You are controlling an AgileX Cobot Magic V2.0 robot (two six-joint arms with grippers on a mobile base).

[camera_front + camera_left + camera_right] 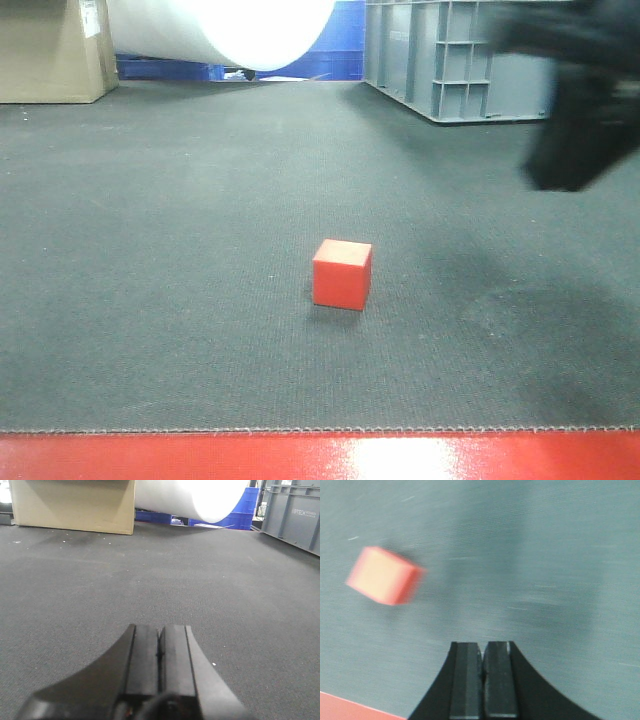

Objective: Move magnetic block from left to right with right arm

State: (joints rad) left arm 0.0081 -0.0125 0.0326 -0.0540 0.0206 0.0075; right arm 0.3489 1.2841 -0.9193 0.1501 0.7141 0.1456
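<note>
The magnetic block (342,273), a small plain red cube, rests on the dark grey mat (180,300) near the front middle. In the right wrist view the magnetic block (385,576) shows blurred at the upper left, well ahead and left of my right gripper (482,644), whose jaws are shut with nothing between them. A dark blurred shape at the upper right of the front view is the right arm (580,110), raised above the mat and apart from the cube. My left gripper (159,627) hovers well above bare mat, shut and holding nothing.
A grey plastic crate (455,55) stands at the back right and a cardboard box (50,50) at the back left. A white roll (230,30) and blue bins (335,45) lie behind. A red strip (320,458) borders the mat's front edge.
</note>
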